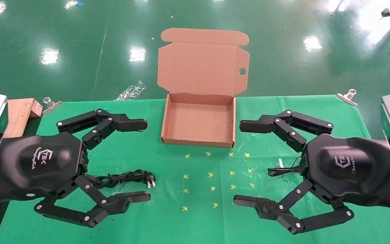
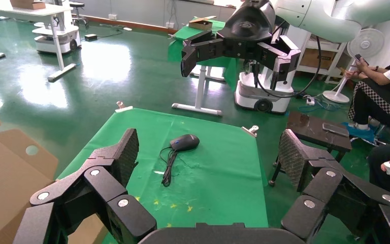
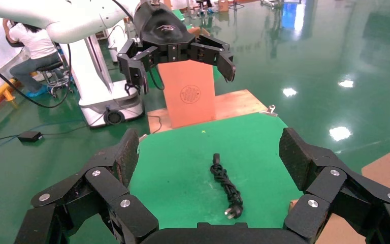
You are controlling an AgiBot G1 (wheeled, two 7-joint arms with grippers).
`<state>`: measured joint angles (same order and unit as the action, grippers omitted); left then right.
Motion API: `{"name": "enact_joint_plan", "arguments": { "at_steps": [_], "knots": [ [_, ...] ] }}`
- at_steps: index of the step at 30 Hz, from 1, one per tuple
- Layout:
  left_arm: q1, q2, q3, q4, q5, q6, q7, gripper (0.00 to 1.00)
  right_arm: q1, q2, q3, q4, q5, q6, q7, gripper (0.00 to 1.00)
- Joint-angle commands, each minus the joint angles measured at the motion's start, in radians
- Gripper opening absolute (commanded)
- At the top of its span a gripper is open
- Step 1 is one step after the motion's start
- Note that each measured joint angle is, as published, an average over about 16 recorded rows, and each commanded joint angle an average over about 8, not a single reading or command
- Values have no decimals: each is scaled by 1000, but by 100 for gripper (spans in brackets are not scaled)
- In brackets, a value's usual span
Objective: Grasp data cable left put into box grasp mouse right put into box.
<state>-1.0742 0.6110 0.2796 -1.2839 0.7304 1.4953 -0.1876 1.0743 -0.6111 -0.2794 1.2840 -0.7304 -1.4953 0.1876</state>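
Observation:
The brown cardboard box stands open and empty at the table's far middle, with its lid upright. The data cable, a twisted black bundle with a pronged plug, lies on the green cloth on the left. My left gripper hovers over it, open, with nothing between its fingers. The cable also shows in the right wrist view. The mouse lies on the right side of the cloth. In the head view my right hand hides it and only its thin wire shows. My right gripper hovers open and empty.
Metal clips hold the cloth at the far corners. A wooden board lies beyond the left edge. Yellow cross marks dot the cloth in front of the box. A plastic wrapper lies on the floor behind.

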Motion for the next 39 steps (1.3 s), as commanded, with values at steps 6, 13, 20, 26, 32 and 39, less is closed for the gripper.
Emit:
{"name": "enact_joint_plan", "arguments": {
  "at_steps": [6, 13, 20, 26, 32, 39],
  "knots": [
    [0, 0, 0, 0, 0, 0, 0, 100, 0, 0, 0, 0, 0, 0, 0, 100],
    [0, 0, 0, 0, 0, 0, 0, 100, 0, 0, 0, 0, 0, 0, 0, 100],
    [0, 0, 0, 0, 0, 0, 0, 100, 0, 0, 0, 0, 0, 0, 0, 100],
    [0, 0, 0, 0, 0, 0, 0, 100, 0, 0, 0, 0, 0, 0, 0, 100],
    [0, 0, 0, 0, 0, 0, 0, 100, 0, 0, 0, 0, 0, 0, 0, 100],
    [0, 0, 1, 0, 2, 0, 0, 100, 0, 0, 0, 0, 0, 0, 0, 100]
  ]
}}
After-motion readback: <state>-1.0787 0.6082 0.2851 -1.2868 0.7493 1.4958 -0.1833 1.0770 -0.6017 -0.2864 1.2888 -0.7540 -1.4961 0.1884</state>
